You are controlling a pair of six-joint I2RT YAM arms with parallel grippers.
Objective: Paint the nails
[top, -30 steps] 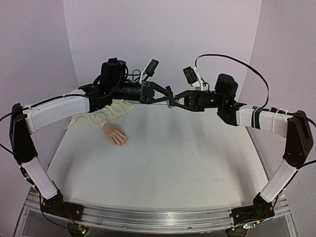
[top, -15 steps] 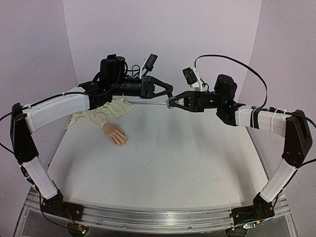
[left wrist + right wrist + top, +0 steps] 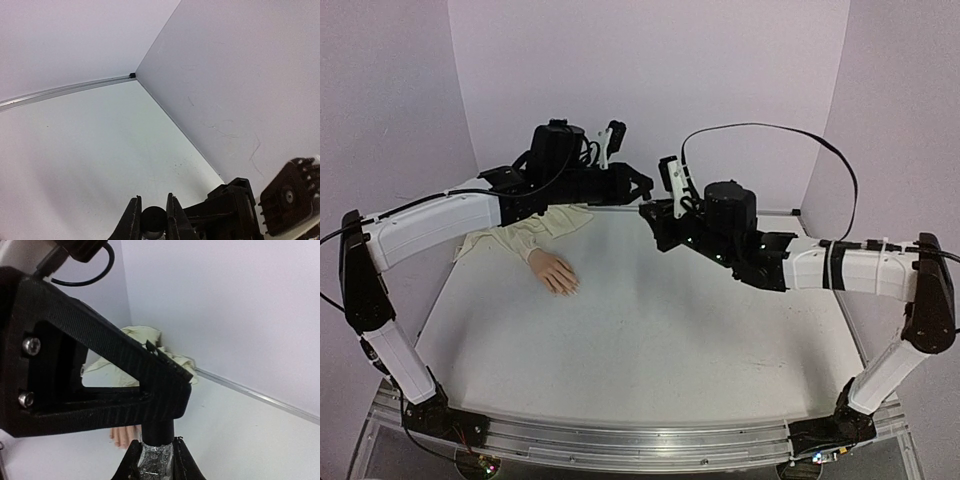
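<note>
Both arms are meeting in mid-air above the table's (image 3: 650,340) far edge. The right gripper (image 3: 156,445) is clamping tight on a glittery polish bottle (image 3: 156,460), and the left gripper (image 3: 152,205) is pinching its black cap (image 3: 159,431) shut between its jaws, probably to free the brush (none showing). The mannequin hand (image 3: 553,270) is lying near the left edge, well apart from both, with its nails (image 3: 568,288) too small to make out.
</note>
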